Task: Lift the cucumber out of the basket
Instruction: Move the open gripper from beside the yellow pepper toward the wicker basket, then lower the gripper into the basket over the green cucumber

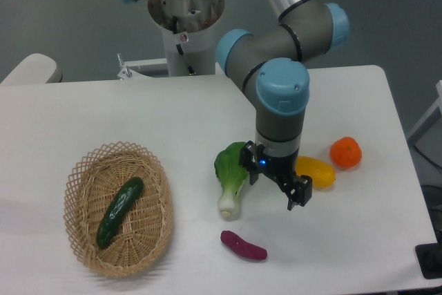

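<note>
I see the cucumber [119,211] lying diagonally inside the basket [155,236] at lower left, free for a top grasp. My gripper [274,183] hangs right of center between the bok choy [231,174] and the yellow vegetable, fingers spread and empty (its far fingertip is hard to make out).
</note>
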